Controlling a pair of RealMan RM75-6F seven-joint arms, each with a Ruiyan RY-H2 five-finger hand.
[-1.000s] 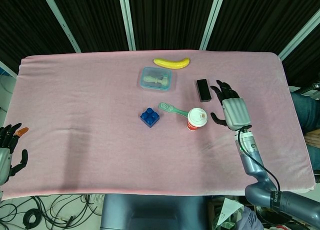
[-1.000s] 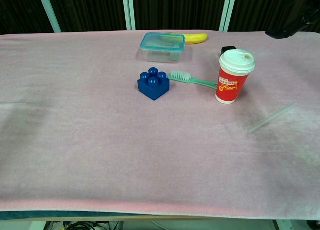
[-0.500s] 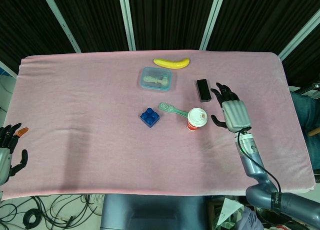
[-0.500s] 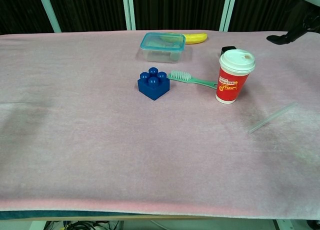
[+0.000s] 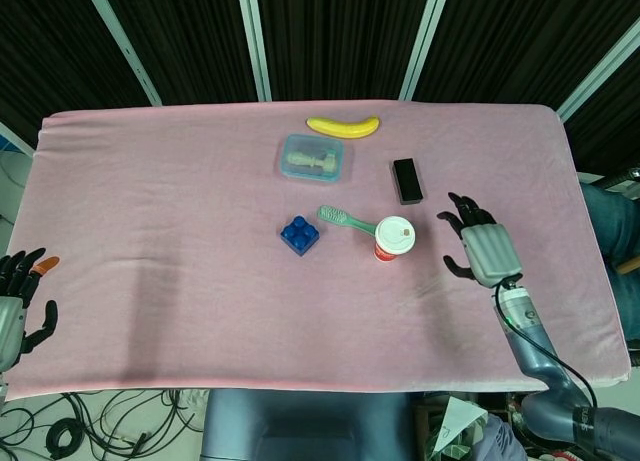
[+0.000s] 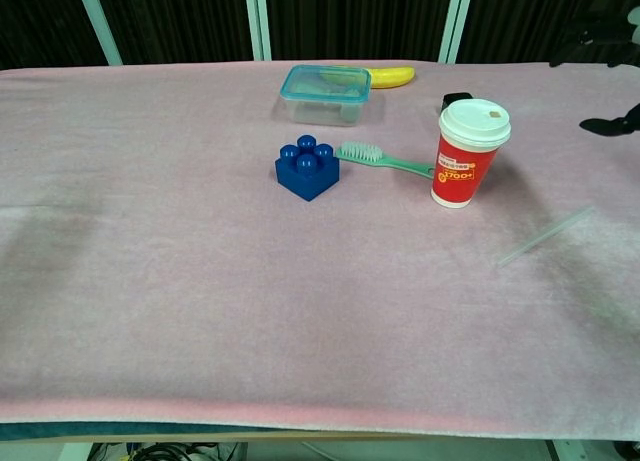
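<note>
Head view shows the right hand (image 5: 484, 249) empty, fingers spread, near the red cup (image 5: 393, 238).

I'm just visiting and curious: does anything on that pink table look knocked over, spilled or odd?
Nothing stands out. The red cup stands upright with its lid on, the toothbrush lies flat beside the blue block, and the banana looks whole.

Bright, even overhead light, soft shadows on the pink cloth (image 5: 180, 231), both views sharp.

Head view looks steeply down over the whole table (image 5: 150, 231); chest view sits low, nearer, facing across. Both share the cup (image 5: 393, 238).
</note>
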